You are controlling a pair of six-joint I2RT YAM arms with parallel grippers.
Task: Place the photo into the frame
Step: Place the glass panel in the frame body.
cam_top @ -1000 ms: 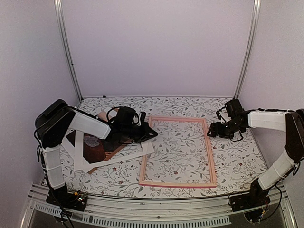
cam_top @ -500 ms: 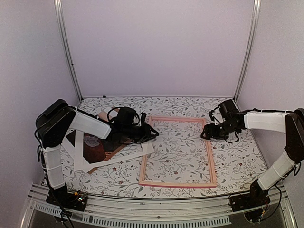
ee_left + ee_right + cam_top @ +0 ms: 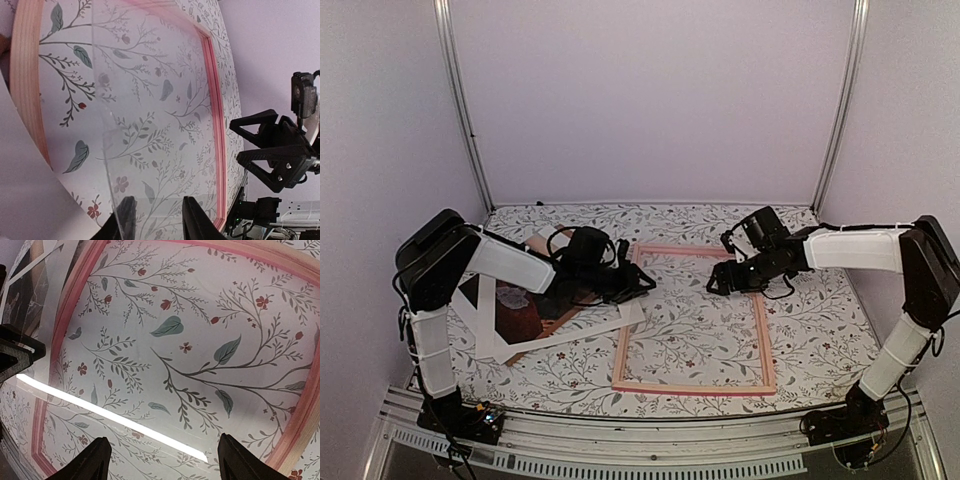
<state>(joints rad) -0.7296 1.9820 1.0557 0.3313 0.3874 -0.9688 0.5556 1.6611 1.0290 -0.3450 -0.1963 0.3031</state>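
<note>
The dark maroon rectangular photo lies at lower left under a white mat board, apart from the pink thin-railed wooden frame at centre. The left gripper is narrowly parted at the edge of a clear pane, the right gripper wide and empty; probably seat that pane flat first

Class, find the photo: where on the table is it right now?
In the top view the photo lies on the left side of the table, showing through the cutout of the white mat board, left of the pink frame.
</note>
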